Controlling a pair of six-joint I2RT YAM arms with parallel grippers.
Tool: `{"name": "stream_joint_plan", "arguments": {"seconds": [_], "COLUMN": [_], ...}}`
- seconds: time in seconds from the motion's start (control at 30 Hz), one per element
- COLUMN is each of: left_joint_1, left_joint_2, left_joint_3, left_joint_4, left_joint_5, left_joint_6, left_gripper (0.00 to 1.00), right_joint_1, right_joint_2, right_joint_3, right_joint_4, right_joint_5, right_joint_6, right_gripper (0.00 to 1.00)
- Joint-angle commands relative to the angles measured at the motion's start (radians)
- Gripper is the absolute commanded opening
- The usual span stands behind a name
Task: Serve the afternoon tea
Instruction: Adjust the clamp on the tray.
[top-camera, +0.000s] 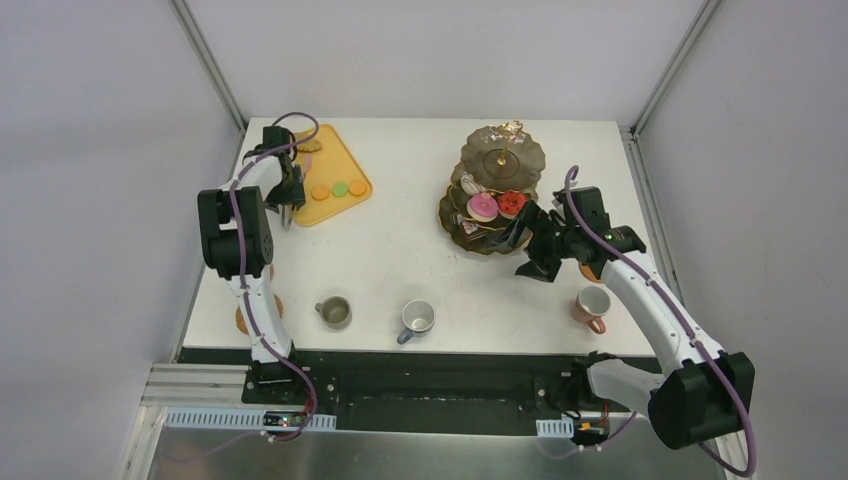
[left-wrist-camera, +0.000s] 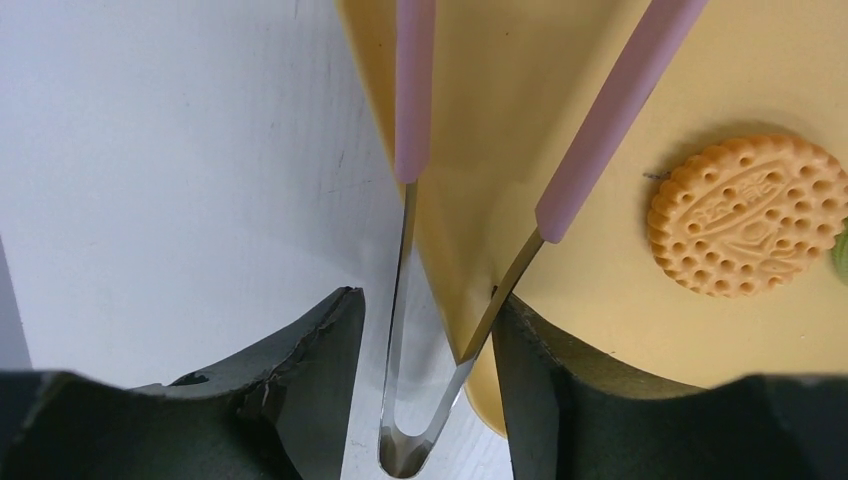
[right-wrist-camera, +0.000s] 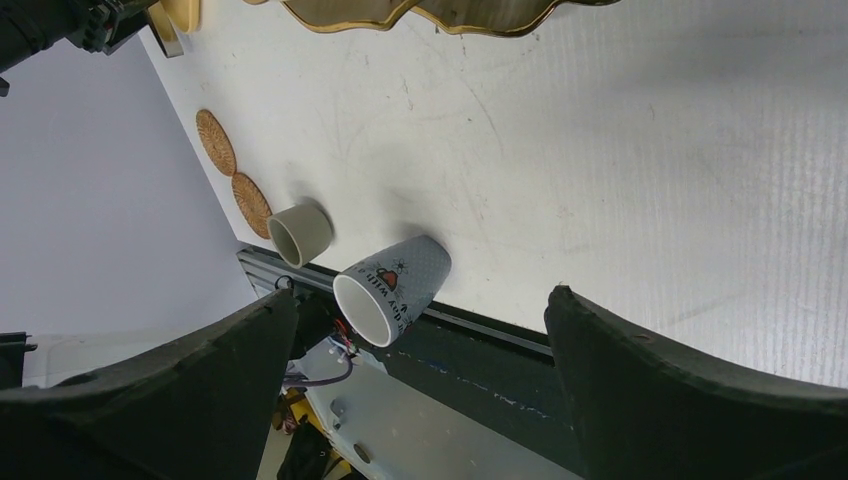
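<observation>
L gripper (left-wrist-camera: 425, 300) is seen parted round the pink-handled tongs (left-wrist-camera: 404, 380). Their metal bend sits btwn the jaws, w/ a gap at one finger and the other finger touching a tong arm. The tongs are laid across the edge of the yellow tray (left-wrist-camera: 500, 120), and an orange biscuit (left-wrist-camera: 745, 215) lies on it nearby.

R gripper (top-camera: 530, 248) is held wide open w/ nothing in it, just beside the 3-tier stand (top-camera: 500, 150). A pink doughnut (top-camera: 483, 206) and a red doughnut (top-camera: 512, 203) are carried on a lower tier. The olive mug (top-camera: 334, 312), grey-blue mug (top-camera: 416, 318) and pink mug (top-camera: 592, 306) are set near the front edge.
</observation>
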Motion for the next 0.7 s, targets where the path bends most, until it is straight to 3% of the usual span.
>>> {"name": "stream_joint_plan", "arguments": {"seconds": [0.0,0.67], "left_joint_1": [-0.019,-0.034], "left_joint_2": [-0.097,-0.035], "left_joint_3": [-0.053,-0.056], "left_joint_4": [0.126,0.162], "left_joint_5": [-0.024,-0.048], "left_joint_6": [-0.015,0.000], "left_gripper": [0.52,0.44], "right_joint_1": [0.011,0.031], "right_joint_2": [-0.019,-0.037], "right_joint_3": [0.005,-0.009], "right_joint_4": [0.017,0.017], "right_joint_5": [-0.014,-0.001], "right_joint_6": [-0.003,0.000], "right_gripper": [0.99,0.99]}}
